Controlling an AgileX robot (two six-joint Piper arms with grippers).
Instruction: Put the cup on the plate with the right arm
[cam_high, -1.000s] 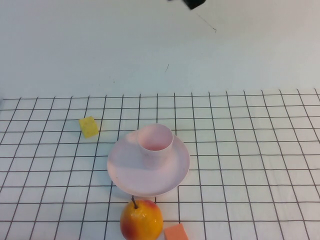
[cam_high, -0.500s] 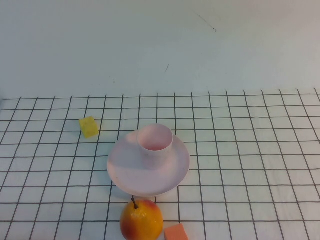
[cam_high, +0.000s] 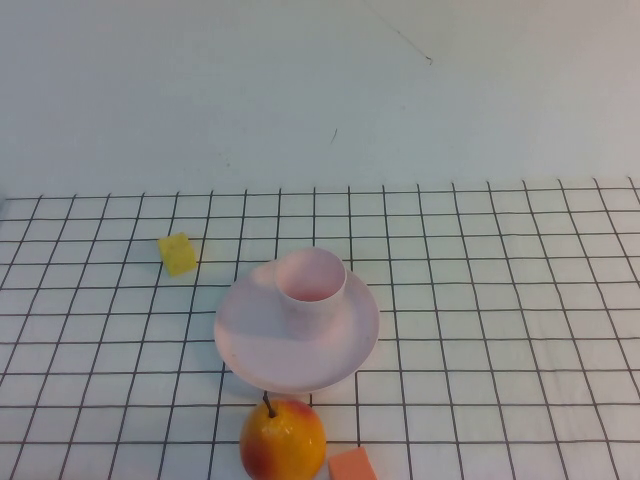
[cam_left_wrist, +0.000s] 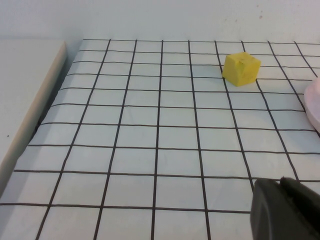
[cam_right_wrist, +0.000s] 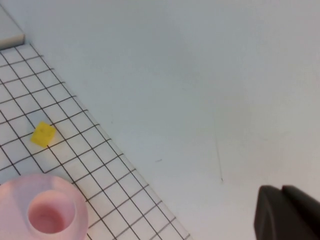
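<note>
The pale pink cup (cam_high: 310, 278) stands upright on the far part of the round pink plate (cam_high: 255, 340), near the table's middle front. The right wrist view looks down on the cup (cam_right_wrist: 50, 216) and the plate (cam_right_wrist: 10, 197) from well above and on the near side of them. My right gripper (cam_right_wrist: 281, 190) is shut and empty, high in front of the plain white surface behind the grid, away from the cup. My left gripper (cam_left_wrist: 280, 182) is shut and empty, low over the grid cloth at the left, with the plate's rim (cam_left_wrist: 314, 102) at the edge of its view. Neither gripper shows in the high view.
A yellow cube (cam_high: 178, 253) lies left of the plate and also shows in the left wrist view (cam_left_wrist: 241, 68). A yellow-red pear-like fruit (cam_high: 283, 440) and an orange block (cam_high: 352, 465) sit at the front edge. A raised white ledge (cam_left_wrist: 30, 115) borders the cloth's left side.
A dark part of the right gripper showed at the top edge of the high view one second ago. It has since left that view. Cup and plate have not moved.
</note>
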